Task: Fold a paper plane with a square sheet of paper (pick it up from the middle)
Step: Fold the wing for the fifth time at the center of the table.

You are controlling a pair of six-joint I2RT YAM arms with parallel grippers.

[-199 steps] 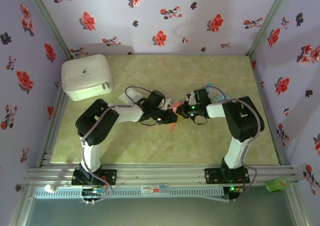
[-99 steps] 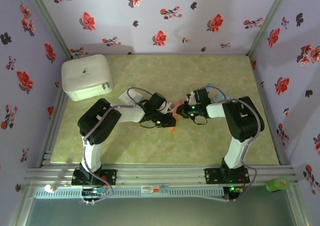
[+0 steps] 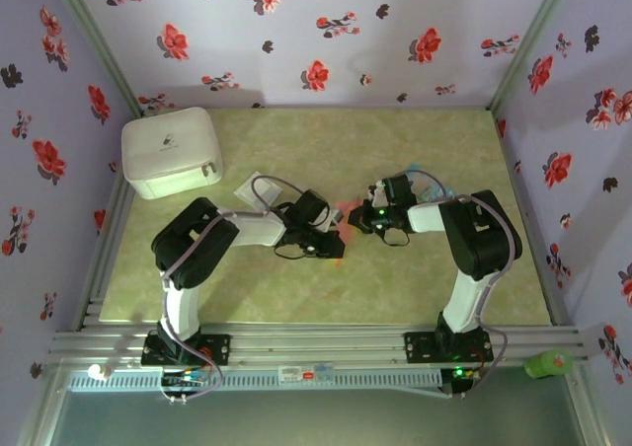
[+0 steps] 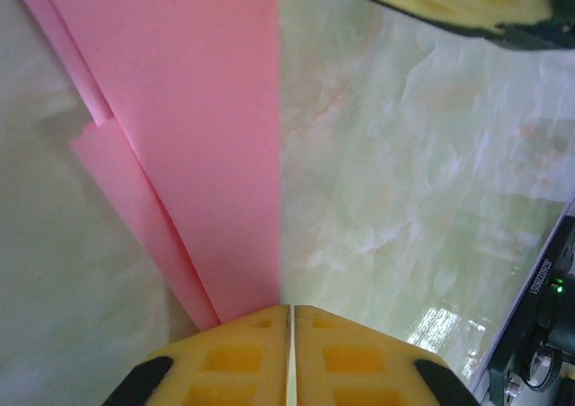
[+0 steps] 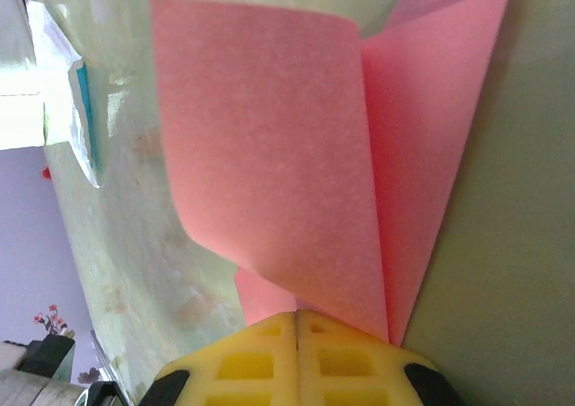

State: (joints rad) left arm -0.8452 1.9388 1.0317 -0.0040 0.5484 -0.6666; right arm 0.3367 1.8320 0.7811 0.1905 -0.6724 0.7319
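Note:
The salmon-pink sheet of paper is folded into long overlapping layers and lies on the table between my two grippers. My left gripper is nearly shut and presses on one narrow end without gripping it; in the left wrist view the paper fans out from the nearly closed yellow jaws. My right gripper is shut on the other end. In the right wrist view the paper spreads from the closed jaws, with one flap curling up and a crease beside it. The two grippers are almost touching.
A white box stands at the back left. A small pale square packet lies behind my left arm. A teal-and-white packet lies beyond the right gripper. Flowered walls close three sides, and a metal rail runs along the near edge.
My left gripper has swung toward the near edge and slightly left. The right gripper has held still.

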